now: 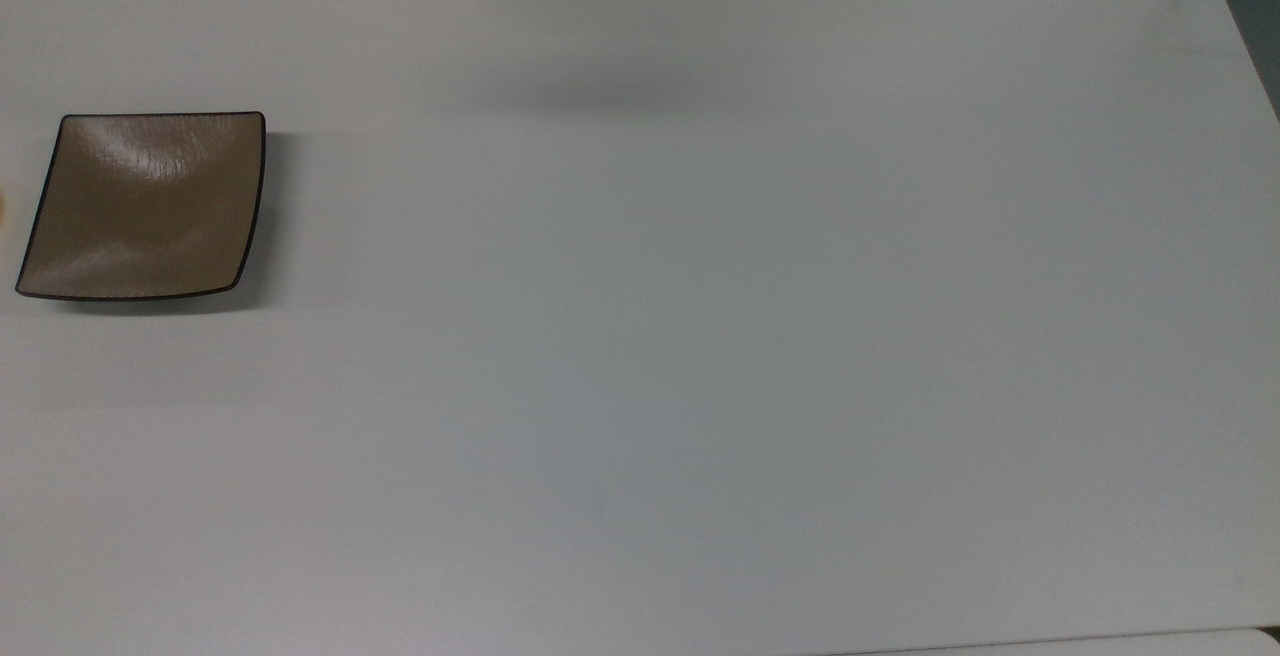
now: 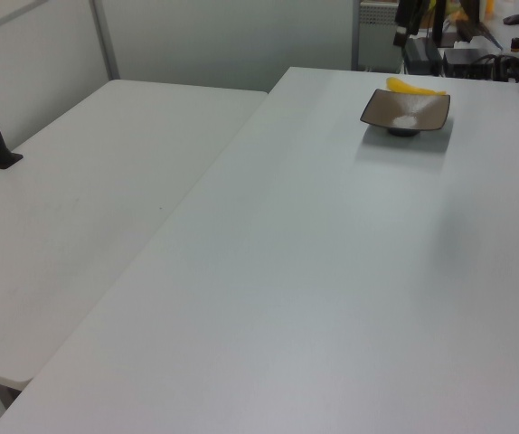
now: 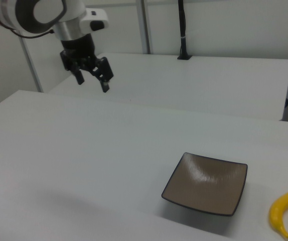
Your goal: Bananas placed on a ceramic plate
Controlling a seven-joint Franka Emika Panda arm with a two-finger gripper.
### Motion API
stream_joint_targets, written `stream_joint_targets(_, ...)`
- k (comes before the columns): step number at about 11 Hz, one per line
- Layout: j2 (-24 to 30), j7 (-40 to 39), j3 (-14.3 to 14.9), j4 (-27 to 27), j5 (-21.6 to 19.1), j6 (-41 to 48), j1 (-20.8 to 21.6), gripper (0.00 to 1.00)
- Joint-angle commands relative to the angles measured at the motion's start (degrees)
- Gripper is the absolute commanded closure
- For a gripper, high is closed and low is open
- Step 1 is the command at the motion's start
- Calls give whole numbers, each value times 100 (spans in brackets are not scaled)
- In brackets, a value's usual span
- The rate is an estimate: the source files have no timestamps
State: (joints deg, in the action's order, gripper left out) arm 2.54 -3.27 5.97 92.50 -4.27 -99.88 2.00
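top view: the square glossy tan-brown ceramic plate with a thin dark rim [image 1: 145, 206] sits bare at the top view's far left on the plain white worktop [image 1: 700, 336], and a soft shadow lies on the worktop near the far edge, towards the middle

left view: the plate [image 2: 406, 110] stands far off on the worktop [image 2: 332, 271], and a curved bright yellow banana [image 2: 411, 87] lies just beyond its far rim, on the worktop rather than in the dish; whether it touches the rim cannot be told from here

right view: the white arm's black two-finger hand [image 3: 91, 79] hangs in the air at the right view's upper left, fingers spread and holding nothing, well apart from the plate [image 3: 205, 184]. the banana [image 3: 285, 210] lies on the worktop [image 3: 84, 150] at the right view's lower right, beside the plate with a gap between them, thin stem end nearest the camera

the step in hand looks like the reach to the banana, with nothing yet lifted. to do it well, the hand should travel high over the plate, turn so its fingers straddle the banana across its thick middle, come down clear of the rim, and close gently so the curved fruit does not roll
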Motion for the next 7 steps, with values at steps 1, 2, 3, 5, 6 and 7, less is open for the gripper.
stream_joint_targets(1,-708,-95,-25,-835,-65,-58,-620,0)
stream_joint_targets(2,-1015,-86,-52,-1195,-65,-41,-856,0)
stream_joint_targets(3,-1332,-86,-121,-1512,-65,-40,-1137,0)
stream_joint_targets(5,-1895,-95,-201,-1997,-57,-67,-1595,0)
stream_joint_targets(6,-2158,-208,-219,-2251,-57,-76,-1789,0)
stream_joint_targets(7,-2413,-409,-271,-2454,-48,-76,-1999,0)
